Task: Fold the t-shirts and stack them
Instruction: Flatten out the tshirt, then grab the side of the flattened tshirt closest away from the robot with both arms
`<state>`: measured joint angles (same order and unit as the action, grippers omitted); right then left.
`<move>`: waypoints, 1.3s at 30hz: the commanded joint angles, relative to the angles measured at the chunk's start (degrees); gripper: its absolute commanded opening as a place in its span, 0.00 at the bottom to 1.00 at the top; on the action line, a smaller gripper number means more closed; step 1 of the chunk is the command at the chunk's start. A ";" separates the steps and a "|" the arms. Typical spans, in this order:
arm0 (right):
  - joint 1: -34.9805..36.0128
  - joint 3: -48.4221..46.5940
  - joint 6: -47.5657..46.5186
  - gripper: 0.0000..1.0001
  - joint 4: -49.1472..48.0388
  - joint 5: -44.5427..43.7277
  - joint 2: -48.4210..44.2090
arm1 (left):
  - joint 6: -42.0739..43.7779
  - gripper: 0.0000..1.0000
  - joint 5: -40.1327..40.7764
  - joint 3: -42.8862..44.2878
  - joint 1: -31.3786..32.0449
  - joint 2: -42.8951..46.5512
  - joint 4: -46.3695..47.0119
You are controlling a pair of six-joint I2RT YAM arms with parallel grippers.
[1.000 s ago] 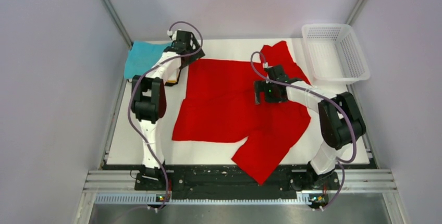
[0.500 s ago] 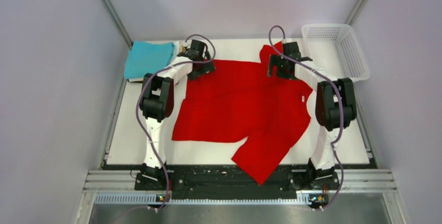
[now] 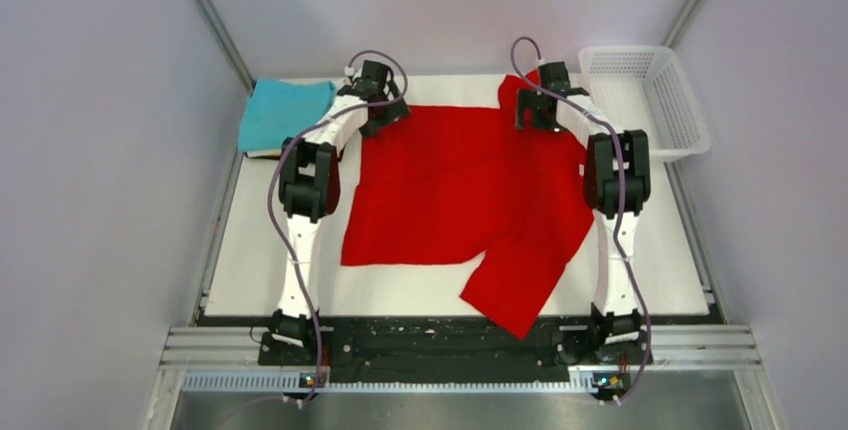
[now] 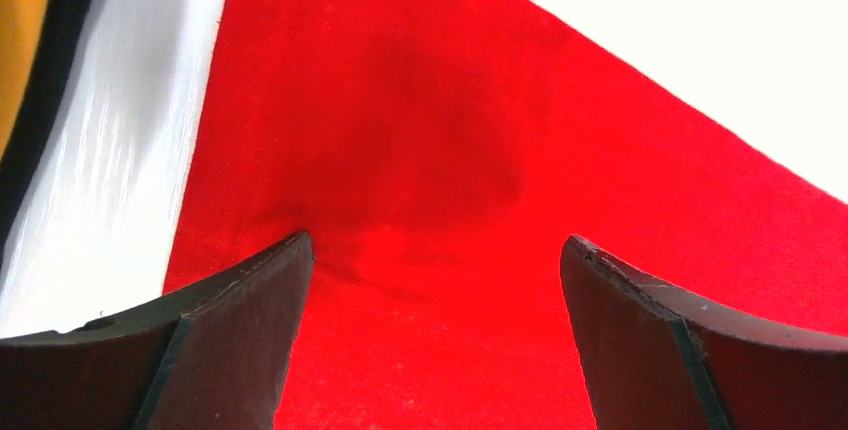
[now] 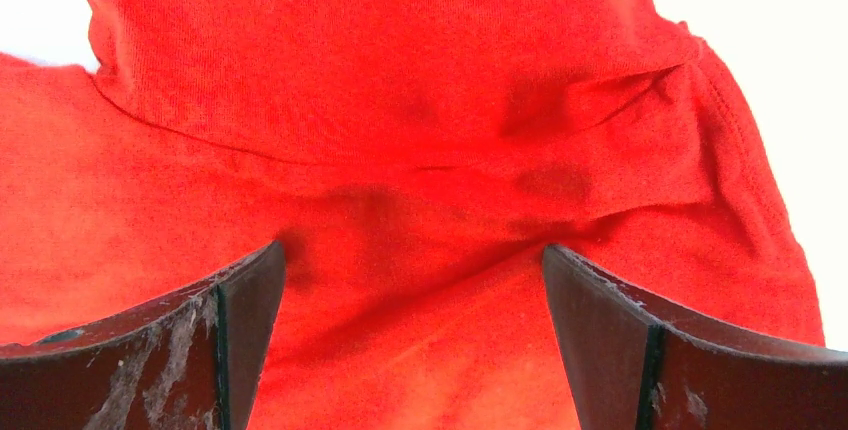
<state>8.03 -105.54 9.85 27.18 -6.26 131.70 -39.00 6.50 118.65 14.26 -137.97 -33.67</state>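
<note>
The red t-shirt (image 3: 455, 185) lies spread on the white table, one sleeve hanging toward the near edge. My left gripper (image 3: 378, 108) is open over its far left corner; red cloth (image 4: 430, 180) lies between the wide-apart fingers (image 4: 235, 330). My right gripper (image 3: 533, 108) is open over the far right part by the upper sleeve; the sleeve seam (image 5: 400, 150) shows between its fingers (image 5: 600, 330). A folded teal shirt (image 3: 282, 112) tops a stack at the far left; yellow-orange and dark edges (image 4: 25, 40) show in the left wrist view.
A white mesh basket (image 3: 645, 98) stands at the far right corner. Metal frame posts and grey walls close in the table on both sides. The black base rail (image 3: 440, 340) runs along the near edge.
Both arms have reached out to the far edge of the red shirt. The right gripper moved from the shirt's middle to its far right; the shirt's body has shifted and flattened.
</note>
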 commanded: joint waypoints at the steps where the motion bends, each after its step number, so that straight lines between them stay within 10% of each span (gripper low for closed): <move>1: -1.49 -10.05 -4.19 0.99 5.02 -1.04 7.92 | -3.93 0.99 -4.34 4.99 -3.27 -5.60 0.54; 14: -0.45 -9.28 -6.76 0.99 8.26 2.04 -7.35 | 2.15 0.99 -9.07 7.93 -1.54 5.11 5.01; 27: 8.55 48.11 9.03 0.99 -6.00 1.45 -56.83 | 2.20 0.99 7.03 -38.03 4.11 45.53 -8.76; 39: 8.61 64.16 9.18 0.98 -3.77 5.82 -71.07 | -17.21 0.94 7.17 -74.57 4.71 72.47 -14.86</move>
<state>16.71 -43.03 18.96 25.89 -3.14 64.36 -48.03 13.39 49.78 18.83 -72.05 -49.17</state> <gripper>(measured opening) 0.985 0.956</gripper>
